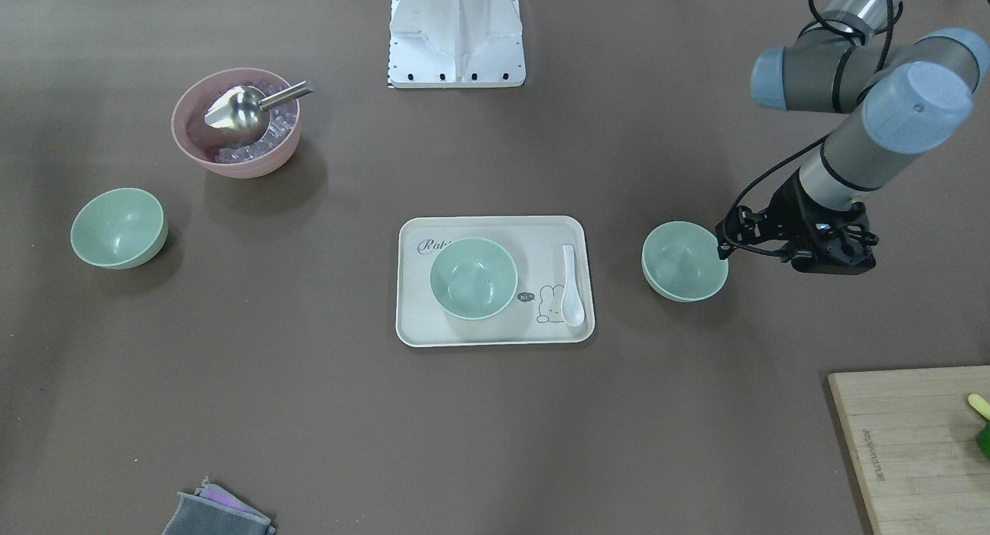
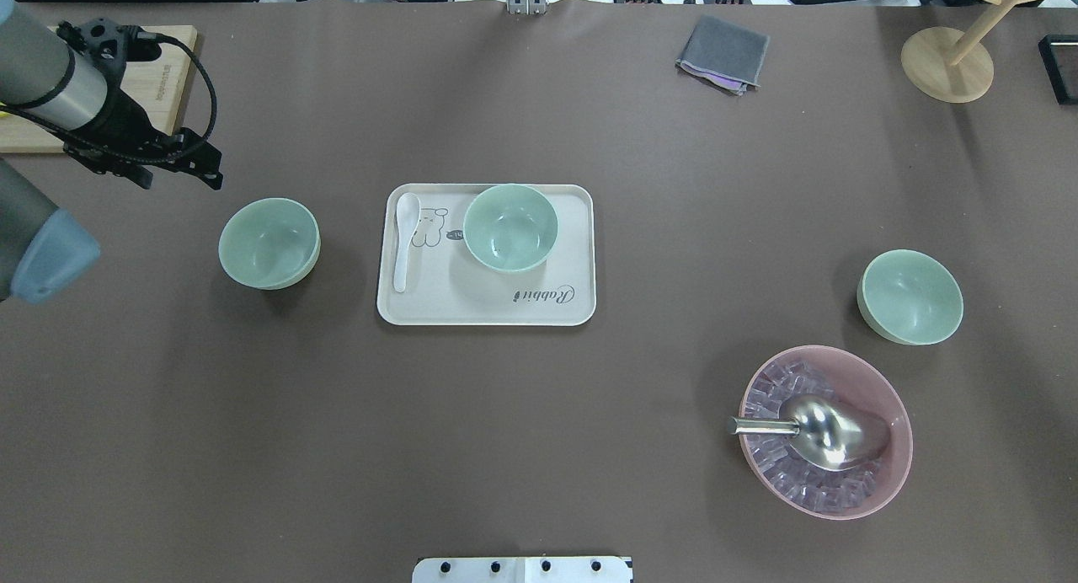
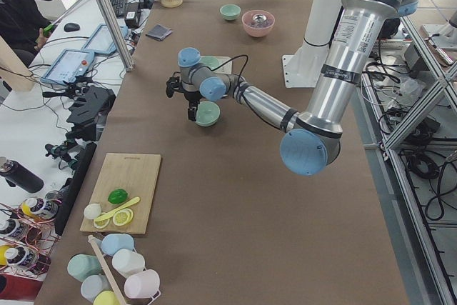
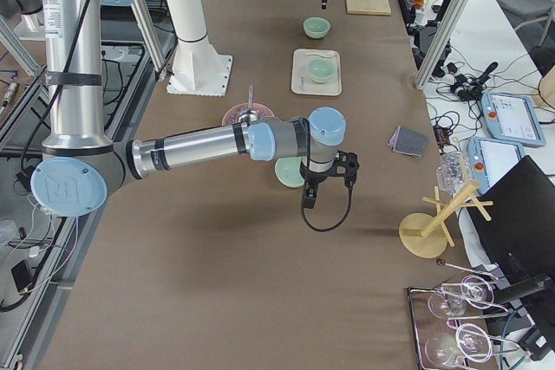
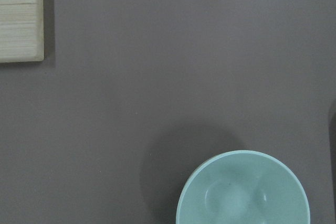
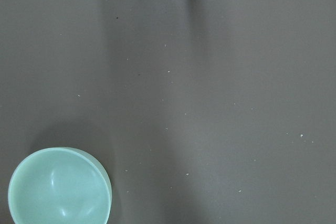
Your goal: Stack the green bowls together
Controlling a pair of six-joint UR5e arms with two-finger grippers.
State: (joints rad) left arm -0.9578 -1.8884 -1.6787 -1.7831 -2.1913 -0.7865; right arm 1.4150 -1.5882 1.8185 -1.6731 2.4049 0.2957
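Three small round bowls of pale mint green (smooth, matte, plain, deep-sided), all upright, well apart, none stacked. On the far right part of the cream tray, the centre bowl, with a white spoon along the tray's left side. On bare table, the left bowl, just beside the left gripper. Far-right of the pink bowl with its metal scoop, the right bowl, near the right gripper. Finger spread of either gripper: cannot tell.

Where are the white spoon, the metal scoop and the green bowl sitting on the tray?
White spoon (image 2: 402, 253), overhead view, on its handle.
Metal scoop (image 2: 829, 431), overhead view, on its shiny pan.
Tray bowl (image 2: 509, 227), overhead view, on its inside floor.
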